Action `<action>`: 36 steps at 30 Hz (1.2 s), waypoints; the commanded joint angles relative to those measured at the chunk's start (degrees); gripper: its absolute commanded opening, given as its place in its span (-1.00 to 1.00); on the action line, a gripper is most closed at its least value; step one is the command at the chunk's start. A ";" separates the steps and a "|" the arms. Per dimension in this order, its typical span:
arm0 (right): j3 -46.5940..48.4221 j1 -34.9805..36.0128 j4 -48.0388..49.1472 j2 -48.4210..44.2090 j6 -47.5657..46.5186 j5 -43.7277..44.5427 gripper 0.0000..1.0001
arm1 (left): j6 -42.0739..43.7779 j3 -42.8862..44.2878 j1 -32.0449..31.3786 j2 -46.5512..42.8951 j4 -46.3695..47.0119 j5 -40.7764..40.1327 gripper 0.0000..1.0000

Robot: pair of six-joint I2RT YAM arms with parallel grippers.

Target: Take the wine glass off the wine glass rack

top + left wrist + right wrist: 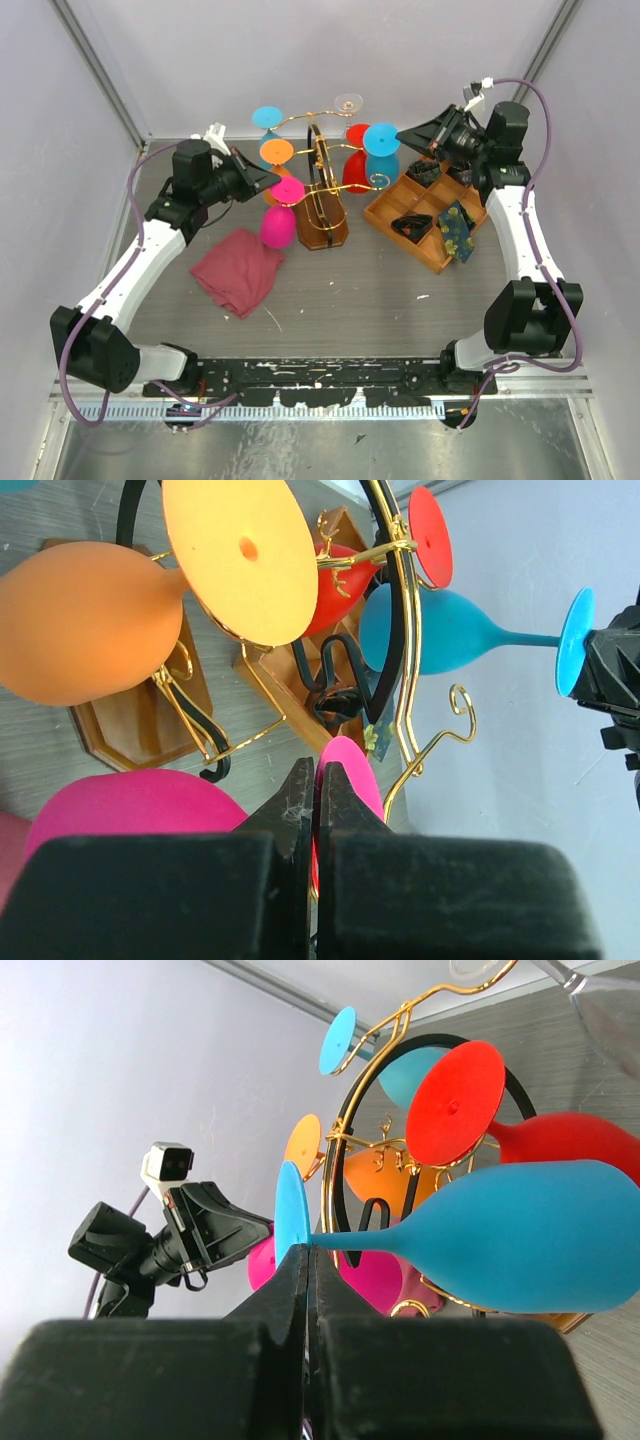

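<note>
Left gripper [317, 780]: fingers clamped on pink glass [130, 810] foot, bowl just beside them, glass hanging at the rack [322, 232]. Right gripper [306, 1260]: fingers clamped on blue glass [520, 1235] foot rim, bowl beyond the tips. Risk: 2 edge pinches; a pull across the wire could snag, slip, or tip the rack.

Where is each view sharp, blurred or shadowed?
Top external view: even soft light, sharp throughout, faint shadow beside the maroon cloth. Left wrist view: the left gripper is a dark, soft-edged mass below; the orange wine glass is matte, no glare. Right wrist view: the clear wine glass in the top corner is blurred, the blue wine glass crisp.
</note>
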 commanded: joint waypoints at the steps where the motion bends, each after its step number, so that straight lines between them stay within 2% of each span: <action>1: 3.36 -0.56 5.59 0.13 2.26 -1.16 -0.99 | 0.43 -1.07 0.43 -1.29 0.29 1.19 -1.00; 4: 3.57 -0.56 6.69 0.37 3.16 -1.38 -0.99 | 0.30 -0.60 1.19 -1.05 0.61 0.14 -1.00; 11: 3.42 -0.73 6.74 0.17 3.01 -1.46 -0.99 | -3.30 -1.89 2.13 0.43 5.25 4.33 -1.00; 17: 3.32 -0.82 6.78 0.22 2.92 -1.46 -0.99 | -0.21 -2.25 3.62 -2.60 1.55 2.84 -1.00; 25: 3.92 -0.98 6.72 0.89 3.59 -0.68 -0.99 | -1.99 -6.31 6.89 -8.62 3.72 10.88 -1.00; 36: 4.51 -0.92 5.48 1.05 3.36 -0.05 -0.99 | -15.57 -12.13 6.97 -4.50 21.13 18.07 -1.00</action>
